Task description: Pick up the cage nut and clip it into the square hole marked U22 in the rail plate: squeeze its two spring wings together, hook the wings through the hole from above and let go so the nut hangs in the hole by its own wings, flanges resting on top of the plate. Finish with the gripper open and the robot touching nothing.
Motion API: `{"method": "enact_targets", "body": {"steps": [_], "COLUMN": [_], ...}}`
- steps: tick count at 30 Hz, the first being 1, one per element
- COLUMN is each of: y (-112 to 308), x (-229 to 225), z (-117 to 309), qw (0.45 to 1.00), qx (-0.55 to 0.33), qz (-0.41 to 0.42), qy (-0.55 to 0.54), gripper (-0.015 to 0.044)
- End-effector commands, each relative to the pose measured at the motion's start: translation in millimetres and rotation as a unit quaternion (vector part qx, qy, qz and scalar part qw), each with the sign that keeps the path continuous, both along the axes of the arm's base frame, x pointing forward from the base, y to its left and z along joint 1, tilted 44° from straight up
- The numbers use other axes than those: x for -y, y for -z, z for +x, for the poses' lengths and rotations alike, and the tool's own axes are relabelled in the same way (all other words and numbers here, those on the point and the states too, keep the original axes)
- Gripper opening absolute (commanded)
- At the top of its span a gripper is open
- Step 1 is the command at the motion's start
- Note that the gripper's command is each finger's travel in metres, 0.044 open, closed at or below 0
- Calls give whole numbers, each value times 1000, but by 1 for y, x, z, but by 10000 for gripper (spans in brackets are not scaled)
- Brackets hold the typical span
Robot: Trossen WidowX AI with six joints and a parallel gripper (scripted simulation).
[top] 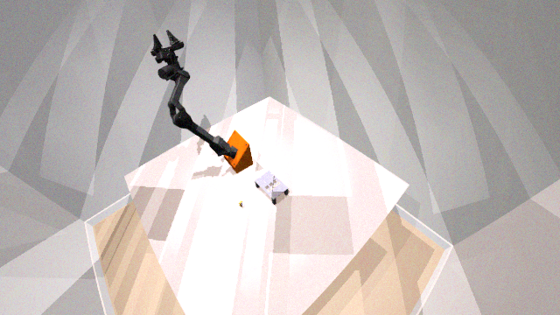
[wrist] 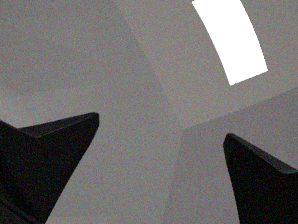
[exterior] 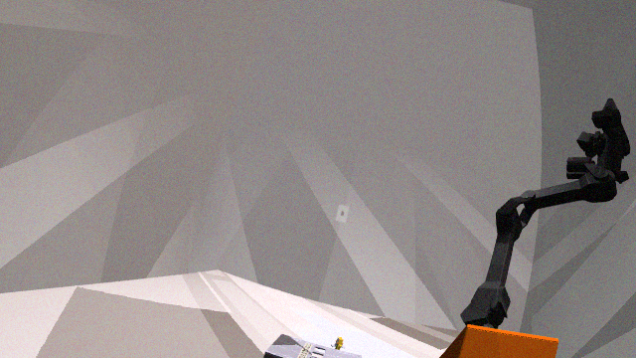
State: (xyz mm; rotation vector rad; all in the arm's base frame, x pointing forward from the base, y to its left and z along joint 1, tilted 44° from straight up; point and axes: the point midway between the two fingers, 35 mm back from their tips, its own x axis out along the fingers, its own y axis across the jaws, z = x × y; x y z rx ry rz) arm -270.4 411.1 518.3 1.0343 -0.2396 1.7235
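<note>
And here's the gripper [top: 162, 33] [exterior: 610, 101] [wrist: 162, 129], wide open, released, nothing between its 2 dark fingers! It's up in the air, out past the table's upper-left edge in the top view, touching nothing. The black arm [top: 177, 89] [exterior: 502, 254] reaches out over that same edge from its orange base block [top: 239, 142] [exterior: 512, 343], which sits just inside the edge, between the left and top corners of the white table [top: 315, 157] [exterior: 30, 318].

Now to the cage nut [top: 241, 204] [exterior: 339, 342], a tiny yellow piece! From above it's on the table, apart from the rail plate, roughly level with the right corner but much closer to the left one. It's out of the U22 hole, so the clipping is not done; its exact pose is too small to call.

The pale rail plate [top: 264, 179] [exterior: 293, 348] stands on dark feet, 3 of them visible from the top, with the orange block nearby on the side towards the upper-left edge. Its openings show, but the markings can't be read. Over to the wrist view: 2 fingertips well apart, grey surfaces beyond, and 1 bright white panel [wrist: 240, 45] at upper right!
</note>
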Motion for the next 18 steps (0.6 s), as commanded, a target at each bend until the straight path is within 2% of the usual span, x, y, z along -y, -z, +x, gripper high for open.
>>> {"method": "enact_targets", "body": {"steps": [1, 10, 18], "y": [15, 67, 115], "x": [-39, -107, -127], "z": [48, 166, 284], "qw": [998, 973, 939], "qx": [9, 8, -54], "qz": [-50, -176, -261], "qy": [48, 151, 215], "gripper": [440, 440, 440]}}
